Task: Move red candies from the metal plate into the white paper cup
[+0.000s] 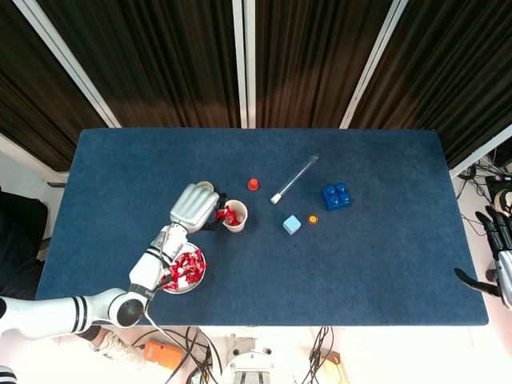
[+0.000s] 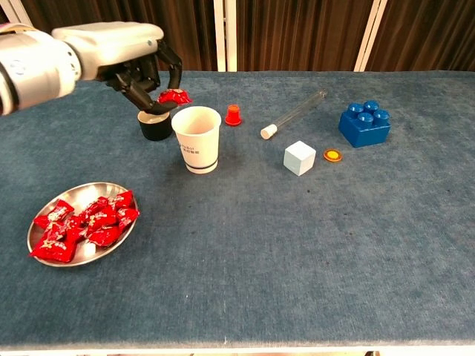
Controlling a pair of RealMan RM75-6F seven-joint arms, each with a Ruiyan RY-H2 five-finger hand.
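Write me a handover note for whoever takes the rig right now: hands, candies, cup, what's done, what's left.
Left hand: pinching one red wrapped candy, above and just left of the white paper cup's rim, not yet released.
Right hand: off the table's right edge, holding nothing, fingers apart.
Round metal plate: near left of the table, a pile of red candies on it.
Done: the head view shows red candy already in the cup.
Left: drop this one, then move the pile.
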